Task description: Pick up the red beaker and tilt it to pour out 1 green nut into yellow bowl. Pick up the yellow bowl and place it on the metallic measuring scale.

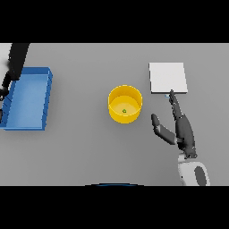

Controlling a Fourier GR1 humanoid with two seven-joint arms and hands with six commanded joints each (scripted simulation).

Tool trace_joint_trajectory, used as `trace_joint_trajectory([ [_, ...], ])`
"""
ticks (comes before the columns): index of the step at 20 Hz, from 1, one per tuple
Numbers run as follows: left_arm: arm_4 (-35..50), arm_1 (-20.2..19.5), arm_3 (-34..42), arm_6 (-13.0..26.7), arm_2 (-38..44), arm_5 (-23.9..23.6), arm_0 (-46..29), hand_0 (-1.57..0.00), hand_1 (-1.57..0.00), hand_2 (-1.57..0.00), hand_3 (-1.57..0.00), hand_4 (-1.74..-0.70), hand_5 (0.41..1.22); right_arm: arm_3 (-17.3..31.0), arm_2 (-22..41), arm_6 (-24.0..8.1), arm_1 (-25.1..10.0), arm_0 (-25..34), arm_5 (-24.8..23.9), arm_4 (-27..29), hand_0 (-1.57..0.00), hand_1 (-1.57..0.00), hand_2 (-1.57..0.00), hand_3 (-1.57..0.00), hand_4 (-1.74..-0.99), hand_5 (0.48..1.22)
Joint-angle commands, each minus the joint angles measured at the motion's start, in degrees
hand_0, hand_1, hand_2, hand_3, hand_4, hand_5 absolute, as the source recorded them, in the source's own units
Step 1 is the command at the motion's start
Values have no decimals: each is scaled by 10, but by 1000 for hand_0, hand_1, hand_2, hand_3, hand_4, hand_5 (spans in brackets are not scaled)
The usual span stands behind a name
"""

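Sits mid-surface, yellow bowl (125, 104) with one green nut (124, 111) inside, just left of the open right hand (182, 129), fingers straight and holding nothing, fingertips by the scale (167, 77), so nearer than the left hand (4, 89), fingers unreadable, by the blue tray (27, 98).

The grey table (80, 152) carries three things. A blue tray (27, 98) lies at its left side, a yellow bowl (125, 103) stands near the middle with a green nut (124, 111) inside, and a pale square scale (167, 77) lies flat to the right of the bowl, a little farther back and apart from it.
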State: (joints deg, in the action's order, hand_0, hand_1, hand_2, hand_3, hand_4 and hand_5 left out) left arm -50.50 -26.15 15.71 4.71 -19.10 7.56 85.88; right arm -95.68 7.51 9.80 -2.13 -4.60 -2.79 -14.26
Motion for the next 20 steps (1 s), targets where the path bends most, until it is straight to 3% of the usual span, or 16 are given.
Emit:
trace_joint_trajectory([
  [1, 21, -17, -1, 10, 24, -14, -15, -1571, -1571, -1571, -1435, -1740, 1221, -4, 0, -3, -1, 1, 4, 4, 1, 1, 1, 1, -1012, 659],
  [5, 103, -57, 24, 80, 104, -64, -104, -1571, -1571, -1571, -1426, -1740, 1221, -4, 10, -5, 0, -3, -8, -19, 1, 1, 1, 1, -1050, 653],
  [8, 164, -62, 84, 105, 150, -97, -186, -1571, -1571, -1571, -1459, -1741, 1221, -2, 5, -10, -9, -1, -6, -19, 1, 1, 1, 1, -1048, 652],
  [9, 183, -62, 108, 131, 165, -102, -212, -1571, -1571, -1571, -1467, -1741, 1221, 1, 4, -9, -9, 2, -10, -22, 1, 1, 1, 1, -1047, 651],
  [12, 229, -53, 199, 162, 191, -118, -295, -1571, -1571, -1571, -1476, -1741, 1221, -1, 13, -18, -8, 6, -20, -45, 1, 1, 1, 1, -1054, 648],
  [16, 258, -33, 332, 237, 201, -143, -405, -1571, -1571, -1571, -1450, -1741, 1221, -4, 13, -14, -10, -2, -13, -38, 1, 1, 1, 1, -1026, 648],
  [17, 265, -29, 371, 243, 202, -148, -433, -1571, -1571, -1571, -1442, -1741, 1221, 3, 12, -23, -11, 2, -18, -45, 1, 1, 1, 1, -1020, 645],
  [20, 272, -14, 419, 254, 211, -171, -481, -1571, -1571, -1571, -1455, -1741, 1221, 6, 7, -9, -17, -4, -6, -31, 1, 1, 1, 1, -1015, 646],
])
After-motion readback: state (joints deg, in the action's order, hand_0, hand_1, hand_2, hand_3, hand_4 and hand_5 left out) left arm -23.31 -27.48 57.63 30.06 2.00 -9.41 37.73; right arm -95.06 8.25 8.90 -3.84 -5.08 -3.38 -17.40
